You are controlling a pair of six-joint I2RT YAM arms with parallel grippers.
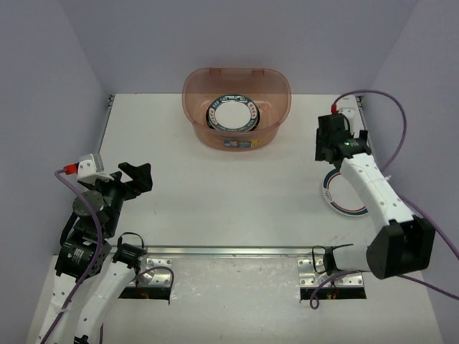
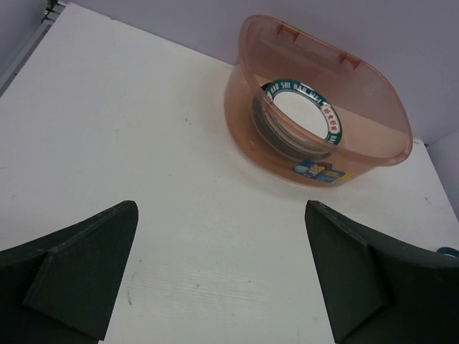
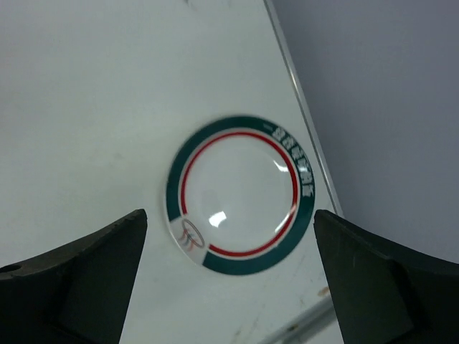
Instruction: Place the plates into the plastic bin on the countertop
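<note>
Pale purple walls (image 1: 237, 36) enclose three sides; metal plates (image 1: 307, 266), possibly brackets, front.

The white-and-black left arm (image 1: 93, 236) rises folded from its base at the near left corner. Its black two-finger left gripper (image 1: 138, 175) points right and slightly away, its dark fingers (image 2: 72, 272) spread wide with nothing between them. The white-and-black right arm (image 1: 373, 193) stretches away from its near-right base. Its black right gripper (image 1: 324, 152) tips downward, its fingers (image 3: 79, 279) equally wide apart and empty.
</note>
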